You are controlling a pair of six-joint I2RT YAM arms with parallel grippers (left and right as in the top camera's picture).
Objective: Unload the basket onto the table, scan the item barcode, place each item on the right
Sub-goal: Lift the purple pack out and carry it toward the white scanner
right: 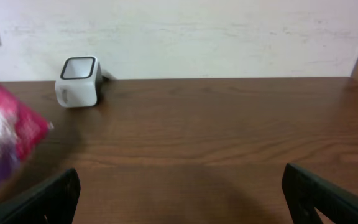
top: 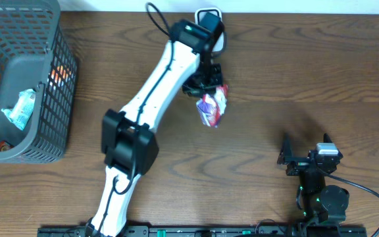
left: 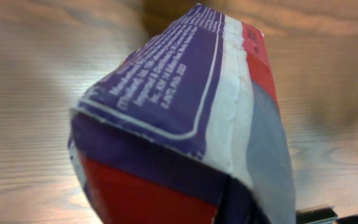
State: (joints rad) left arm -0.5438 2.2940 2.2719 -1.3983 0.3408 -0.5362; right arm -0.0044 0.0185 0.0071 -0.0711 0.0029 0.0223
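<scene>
The item, a purple, red and white snack packet (top: 213, 106), hangs above the table with my left gripper (top: 202, 82) shut on its top end. It fills the left wrist view, where the packet (left: 185, 112) shows white print on purple and hides the fingers. No barcode shows on it. The white scanner (top: 220, 38) with a dark window stands at the table's far edge, just behind the left wrist. In the right wrist view the scanner (right: 78, 81) is far left and the packet (right: 5, 143) is blurred at the left edge. My right gripper (top: 306, 148) rests open near the front right, holding nothing.
A grey mesh basket (top: 64, 85) sits at the far left with a teal and white packet (top: 22, 108) inside. A pale wall (right: 229, 31) runs behind the table's far edge. Bare wood lies between the two arms.
</scene>
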